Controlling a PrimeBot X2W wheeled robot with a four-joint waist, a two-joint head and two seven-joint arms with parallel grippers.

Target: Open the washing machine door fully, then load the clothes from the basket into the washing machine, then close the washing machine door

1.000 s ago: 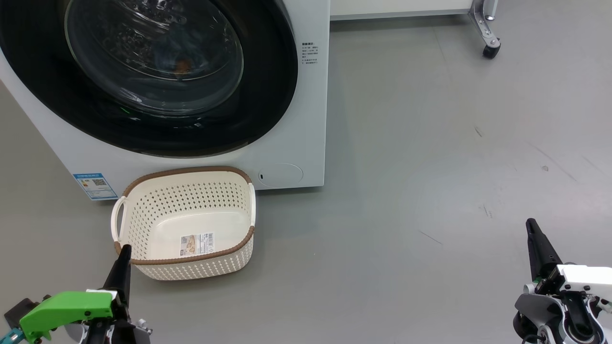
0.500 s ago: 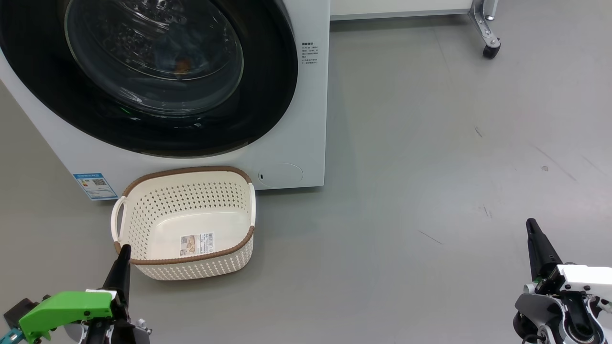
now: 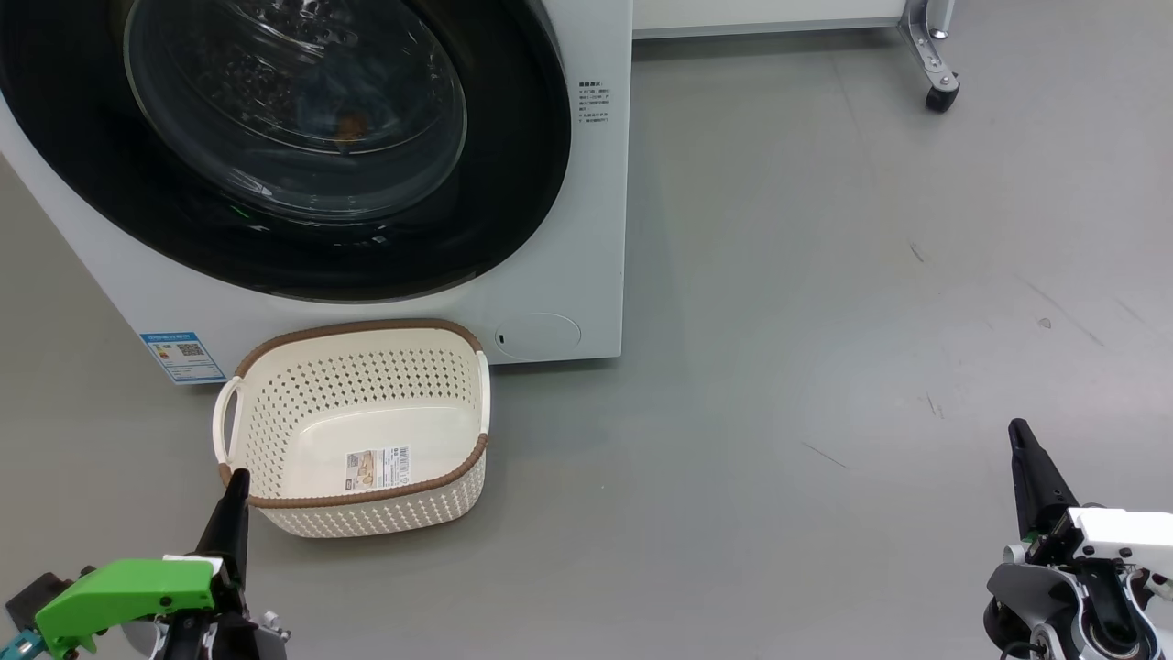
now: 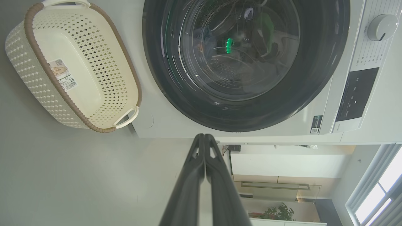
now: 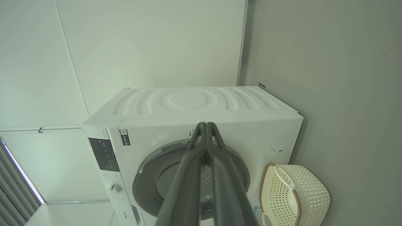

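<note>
The washing machine (image 3: 586, 229) stands at the upper left with its door (image 3: 513, 183) flat against the front, black ring around the glass bowl. Through the glass, a bit of the clothes (image 3: 348, 125) shows as an orange patch on dim blue fabric. The cream basket (image 3: 367, 518) sits on the floor against the machine's foot, with nothing inside but its barcode sticker. My left gripper (image 3: 240, 475) is shut, its tip just short of the basket's near left corner. My right gripper (image 3: 1015, 427) is shut far to the right over bare floor. The wrist views show the left gripper (image 4: 204, 135) and right gripper (image 5: 205, 124) pressed together, the door (image 4: 163, 78) and basket (image 4: 88, 62) beyond.
Grey floor (image 3: 825, 321) spreads wide to the right of the machine. A metal leg with a caster wheel (image 3: 940, 93) stands at the far upper right. The machine's dial (image 4: 381, 22) and dark control panel (image 4: 355, 94) are on its top strip.
</note>
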